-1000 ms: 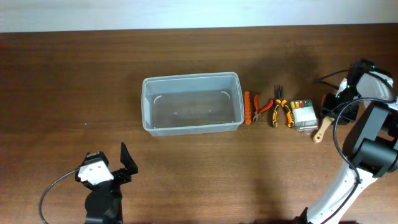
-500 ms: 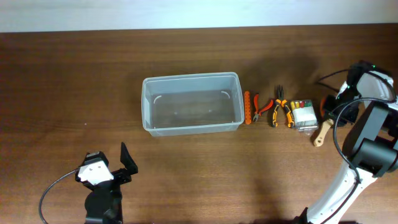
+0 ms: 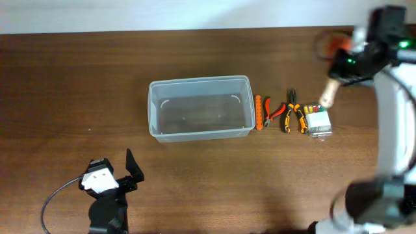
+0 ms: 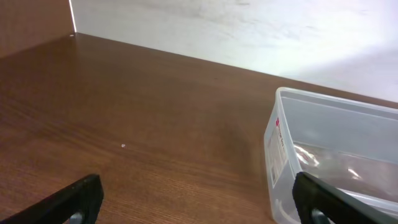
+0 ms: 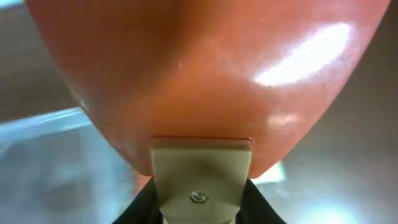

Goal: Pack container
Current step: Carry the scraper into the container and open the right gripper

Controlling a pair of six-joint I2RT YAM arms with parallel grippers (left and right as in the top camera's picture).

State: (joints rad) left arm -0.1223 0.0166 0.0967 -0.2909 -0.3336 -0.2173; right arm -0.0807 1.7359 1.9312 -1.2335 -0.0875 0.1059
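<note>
Brown tabletop (image 3: 65, 78), seen from overhead: the container (image 3: 198, 80) lies well to the left of my right gripper (image 3: 346, 64), long axis pointing toward it, and an orange-headed tool (image 3: 327, 93) sits in its grip, off the tabletop. My left gripper (image 3: 132, 174) is nearer the container. Left wrist: fingers (image 4: 74, 202) wide apart, container ahead and right. Right wrist: fingers (image 5: 144, 211) clamped on the tool's neck.

A clear plastic container (image 3: 199, 81) sits upright on the brown wooden table (image 3: 78, 84), near its middle. It is rectangular with rounded corners and a raised rim, open at the top, its long sides running left to right. One short wall carries a small white sticker (image 4: 278, 134).
</note>
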